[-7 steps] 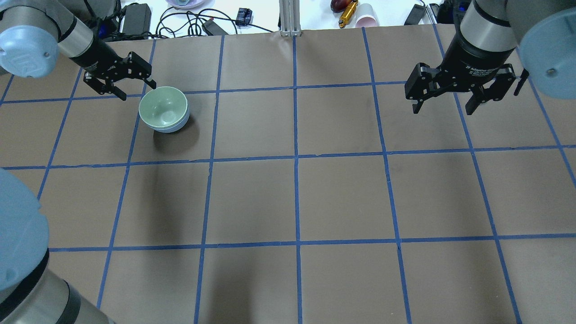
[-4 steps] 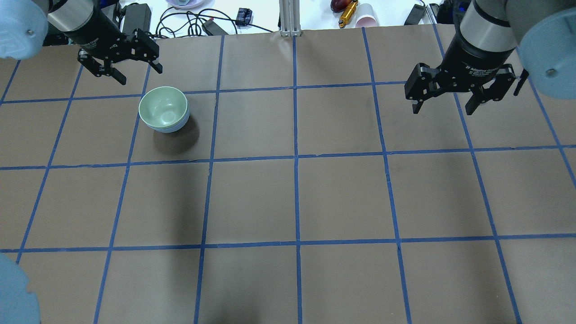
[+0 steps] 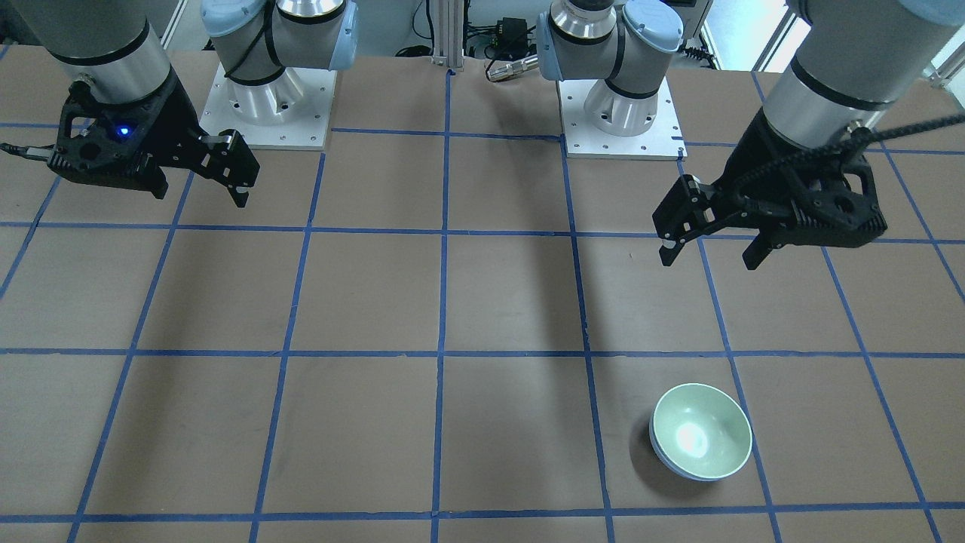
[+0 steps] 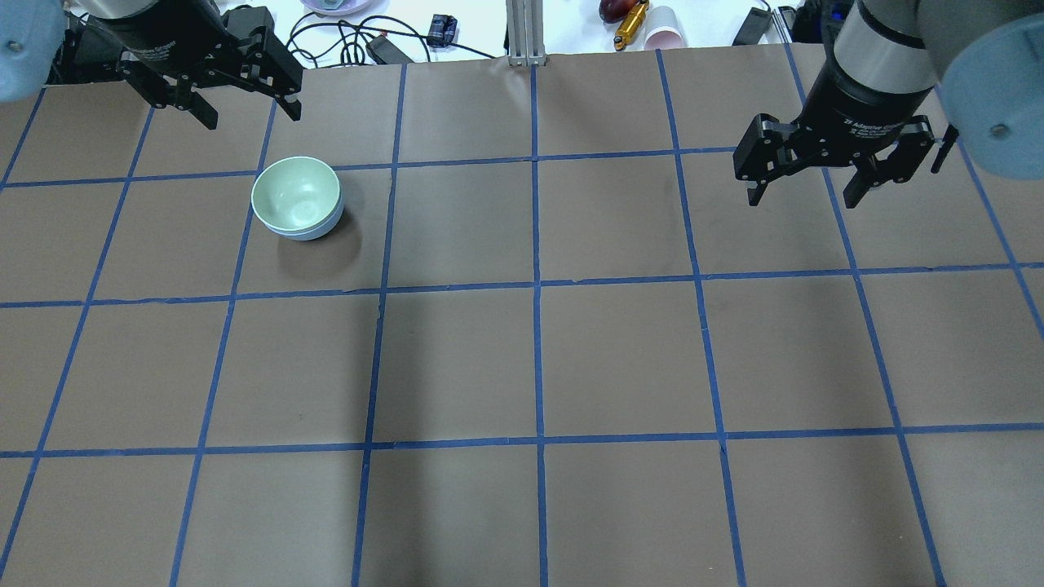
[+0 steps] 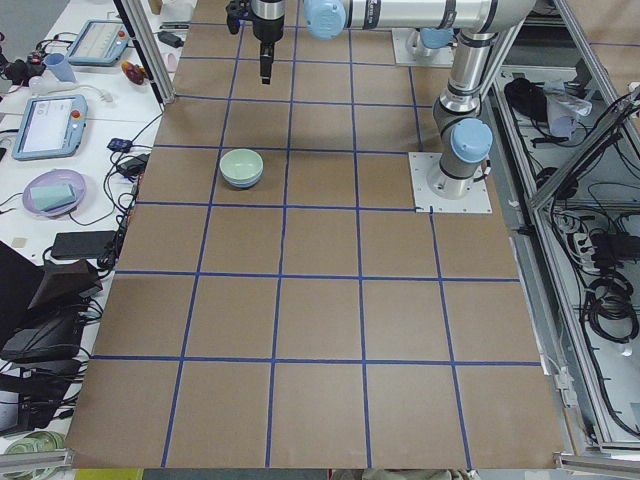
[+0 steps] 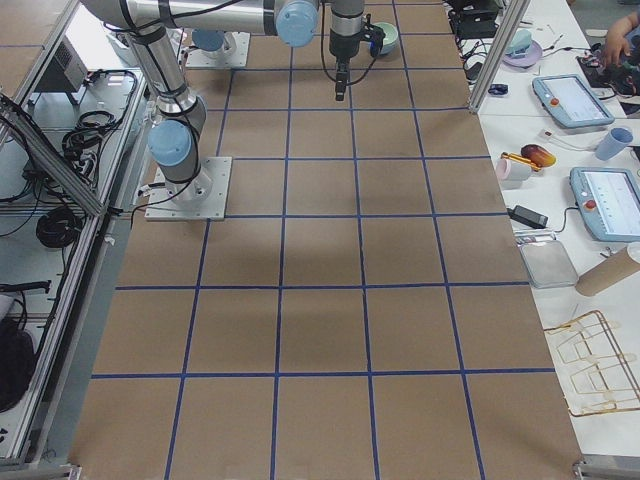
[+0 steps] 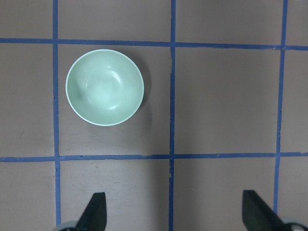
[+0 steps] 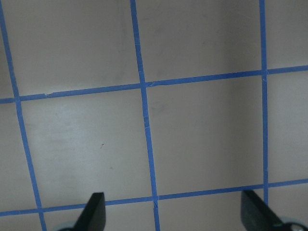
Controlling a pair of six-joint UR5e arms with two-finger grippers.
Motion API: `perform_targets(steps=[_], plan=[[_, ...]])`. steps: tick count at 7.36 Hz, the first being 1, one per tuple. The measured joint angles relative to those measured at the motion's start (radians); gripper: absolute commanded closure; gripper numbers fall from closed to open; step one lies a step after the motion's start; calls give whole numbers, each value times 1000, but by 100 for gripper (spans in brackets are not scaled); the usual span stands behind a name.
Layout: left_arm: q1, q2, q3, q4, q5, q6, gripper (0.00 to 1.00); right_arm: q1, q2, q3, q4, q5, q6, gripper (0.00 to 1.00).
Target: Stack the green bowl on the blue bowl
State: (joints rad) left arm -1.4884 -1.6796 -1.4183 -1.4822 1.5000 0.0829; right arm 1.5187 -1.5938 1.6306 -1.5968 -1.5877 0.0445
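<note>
The green bowl [image 4: 295, 196] sits nested inside the blue bowl [image 4: 320, 231], of which only a thin rim shows beneath it, at the far left of the table. Both show in the front view, green bowl [image 3: 701, 430] over blue bowl [image 3: 665, 457], and the green bowl shows in the left wrist view [image 7: 105, 87]. My left gripper [image 4: 253, 116] is open and empty, raised above and beyond the bowls; it also shows in the front view [image 3: 709, 261]. My right gripper [image 4: 803, 200] is open and empty over the far right, seen in the front view [image 3: 200, 197] too.
Brown paper with a blue tape grid covers the table [image 4: 538, 359]. Cables, a pink cup [image 4: 662, 29] and small items lie beyond the far edge. The two arm bases [image 3: 264, 105] [image 3: 620, 113] stand at the robot's side.
My left gripper, open, has risen and drawn away from the bowls' rim toward the far edge. The stacked bowls and the right arm have not moved.
</note>
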Motion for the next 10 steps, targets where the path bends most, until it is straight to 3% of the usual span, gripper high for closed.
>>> perform_targets(steps=[10], plan=[[-16, 80, -94, -2, 40, -2, 0, 0, 0, 0, 0, 0, 0, 0]])
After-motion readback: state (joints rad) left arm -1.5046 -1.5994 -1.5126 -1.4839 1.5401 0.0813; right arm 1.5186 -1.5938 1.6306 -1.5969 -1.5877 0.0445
